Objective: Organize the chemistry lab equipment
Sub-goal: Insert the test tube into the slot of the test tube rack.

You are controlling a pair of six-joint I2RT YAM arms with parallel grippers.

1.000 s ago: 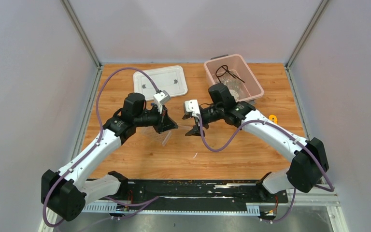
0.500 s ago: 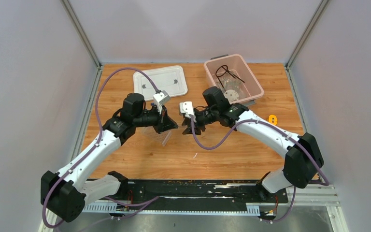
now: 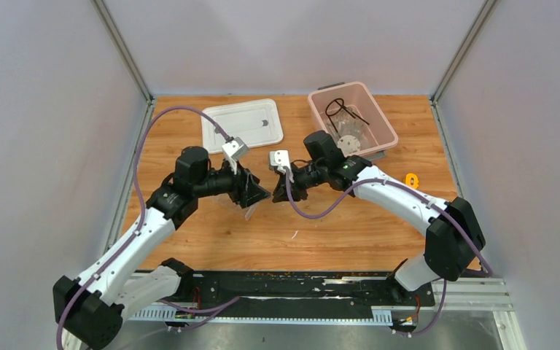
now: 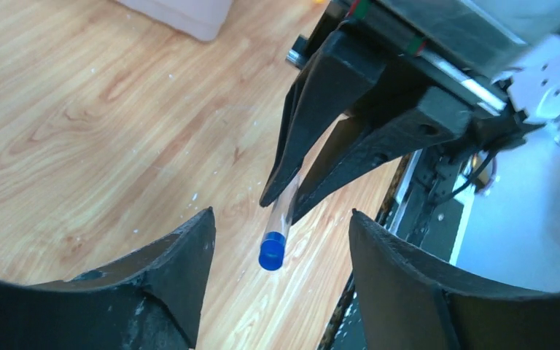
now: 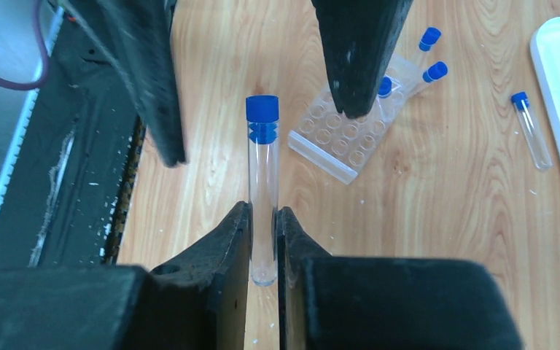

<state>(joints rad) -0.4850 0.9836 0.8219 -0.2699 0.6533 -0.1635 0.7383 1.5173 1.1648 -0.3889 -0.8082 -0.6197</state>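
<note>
A wooden worktop (image 3: pixel 335 240) with a light grain sits inside a booth of plain pale grey-lilac walls (image 3: pixel 292 44) joined by slim metal posts (image 3: pixel 122 49). A black strip (image 3: pixel 299 288) lines its near edge. Light is even and soft.

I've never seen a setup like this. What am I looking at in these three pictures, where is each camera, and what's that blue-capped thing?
These are two robot arms bolted to the near edge of a wooden table. The wide picture looks down from above and behind them; the other two come from a camera on each wrist, so the black wedges at the bottom are that arm's own fingers. The right gripper is shut on a clear test tube with a blue cap. The left gripper faces it, jaws open either side of the capped end without touching. On the table lie a clear tube rack with more tubes against it, one loose tube, a white lid, a pink bin holding a black wire ring, and an orange object.
</note>
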